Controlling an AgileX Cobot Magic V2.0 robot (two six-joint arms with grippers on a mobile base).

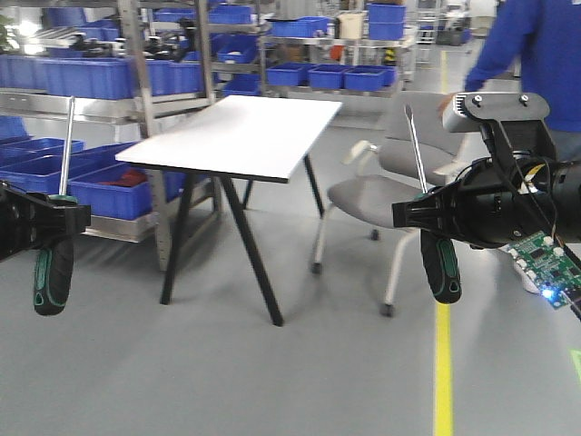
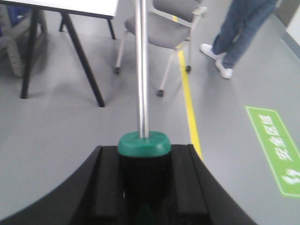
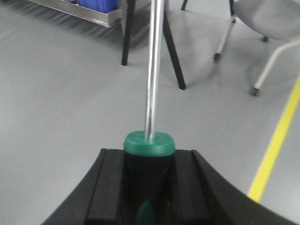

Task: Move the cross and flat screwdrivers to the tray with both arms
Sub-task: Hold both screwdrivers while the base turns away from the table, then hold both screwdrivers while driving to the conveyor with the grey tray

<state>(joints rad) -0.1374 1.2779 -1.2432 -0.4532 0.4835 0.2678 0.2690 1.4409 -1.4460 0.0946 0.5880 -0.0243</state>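
L tool is clamped on L screwdriver just under its green collar. The wrist view shows fingers tight on both sides of the black handle. The handle hangs below the tool and the shaft points up, near vertical, w/ its tip in front of the shelving.

R tool is clamped the same way at the top of R screwdriver. Handle down, shaft up, leaning slightly left toward the tip.

Both screwdrivers are held in mid-air over the grey floor. They are well apart, one at each edge of the front view, at approx the same height. Tips are too small to tell cross from flat.

R arm carries a pale grey block on top. A green circuit board hangs below it, w/ a blue light lit at its lower end.

Btwn the arms, further back, stands a white-topped desk w/ black legs. A grey chair is just beside it on the right. Blue crates fill the shelving behind.

A person in a blue top stands far right, behind R arm. L wrist view shows jeans and white shoes.

A yellow line runs along the floor under R tool. In L wrist view a green floor sign lies to the right of it.
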